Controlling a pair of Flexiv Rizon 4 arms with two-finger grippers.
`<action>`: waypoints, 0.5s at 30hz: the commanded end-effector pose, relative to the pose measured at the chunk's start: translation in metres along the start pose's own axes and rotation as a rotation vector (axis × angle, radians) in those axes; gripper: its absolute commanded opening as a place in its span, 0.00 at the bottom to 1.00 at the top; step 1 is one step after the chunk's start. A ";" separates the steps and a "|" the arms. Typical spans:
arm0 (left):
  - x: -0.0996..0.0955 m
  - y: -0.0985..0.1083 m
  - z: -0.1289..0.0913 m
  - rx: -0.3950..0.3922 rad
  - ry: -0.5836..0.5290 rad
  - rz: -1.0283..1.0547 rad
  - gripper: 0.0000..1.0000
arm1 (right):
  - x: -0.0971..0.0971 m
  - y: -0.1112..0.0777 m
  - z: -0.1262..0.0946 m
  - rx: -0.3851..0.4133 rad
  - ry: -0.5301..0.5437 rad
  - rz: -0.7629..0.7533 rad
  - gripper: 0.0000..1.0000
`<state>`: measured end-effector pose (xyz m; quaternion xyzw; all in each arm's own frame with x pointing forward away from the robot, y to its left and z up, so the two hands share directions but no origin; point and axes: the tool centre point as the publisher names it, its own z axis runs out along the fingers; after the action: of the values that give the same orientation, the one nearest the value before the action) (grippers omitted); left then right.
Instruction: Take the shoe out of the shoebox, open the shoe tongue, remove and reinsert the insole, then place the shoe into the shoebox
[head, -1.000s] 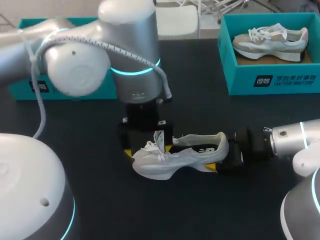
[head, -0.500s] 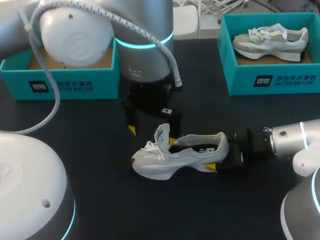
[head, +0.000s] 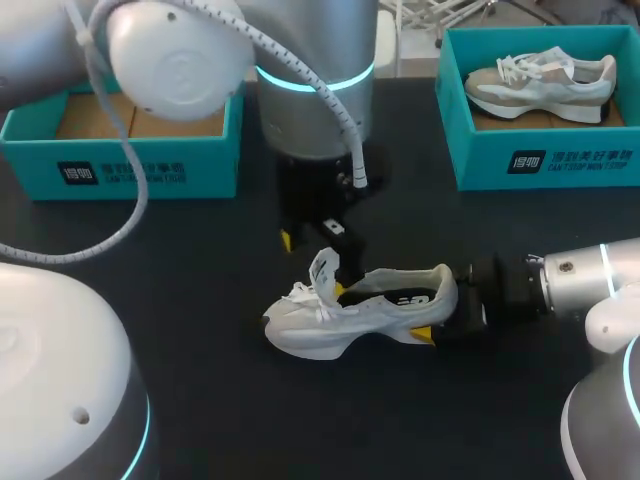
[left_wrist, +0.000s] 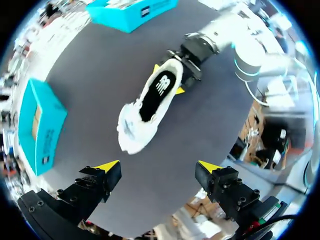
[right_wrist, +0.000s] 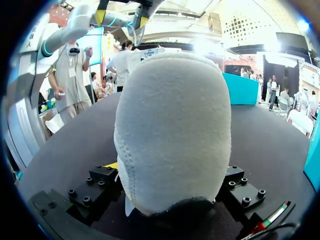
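Lifting clear since a moment before, the left arm hung with its jaws wide and empty above the shoe, which lay out of the shoebox on the table, heel clamped in the right arm's jaws, tongue up, insole seemingly yet to come out.

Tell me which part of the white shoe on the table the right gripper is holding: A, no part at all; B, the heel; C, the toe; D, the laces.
B: the right gripper clamps the shoe at its heel from both sides, while the left gripper hangs open above it, touching nothing.
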<state>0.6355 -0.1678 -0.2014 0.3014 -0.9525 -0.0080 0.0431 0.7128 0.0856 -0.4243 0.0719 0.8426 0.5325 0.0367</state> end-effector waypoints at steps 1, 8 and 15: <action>-0.011 -0.037 0.022 0.009 0.079 0.309 1.00 | 0.001 -0.004 0.005 0.003 -0.003 0.001 0.00; -0.013 -0.075 0.043 0.028 0.027 0.448 0.00 | 0.001 -0.004 0.005 0.003 -0.003 0.001 0.00; -0.002 -0.102 0.072 0.063 -0.009 0.575 0.00 | 0.001 -0.004 0.005 0.003 -0.003 0.001 0.00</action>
<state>0.6907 -0.2324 -0.2611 0.0463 -0.9978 0.0369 0.0303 0.7127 0.0856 -0.4242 0.0718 0.8425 0.5326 0.0366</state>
